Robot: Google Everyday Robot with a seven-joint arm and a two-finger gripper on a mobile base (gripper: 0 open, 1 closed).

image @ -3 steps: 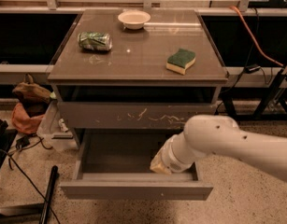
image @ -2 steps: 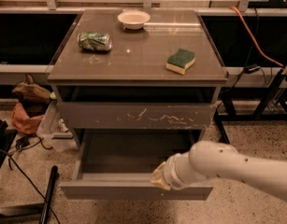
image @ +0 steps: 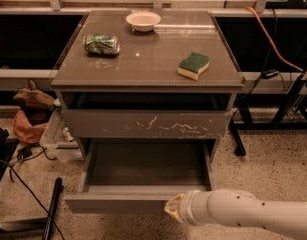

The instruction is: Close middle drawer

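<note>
The middle drawer (image: 118, 203), a wide, shallow grey-brown tray with a plain flat front, stands pulled well out toward the near side of the cabinet, its bare interior open to view beneath the taller front (image: 143, 125) streaked with white scratch marks. The robot's gripper (image: 174, 209), a tan-coloured tip on a thick white arm (image: 243, 219) that reaches in from the near right, sits at the right part of the drawer's front panel, low in the scene; whether it presses on the panel, and whether its grip is spread or closed, cannot be made out from this angle. Above, the glossy brown worktop (image: 143, 64) carries three things set well apart: a dented green can (image: 101, 44) lying on its side at the far left, a small white bowl (image: 143, 20) upright at the far middle, and a yellow sponge with a green scouring face (image: 194, 65) on the right. A dark gap shows between the worktop and the scratched front. On the speckled floor (image: 263, 169) to the left of the cabinet lie a crumpled brown and orange bag (image: 30, 116) and a black pole (image: 52, 209), while an orange cable (image: 273, 39) runs down across the dark shelving at the far right.
</note>
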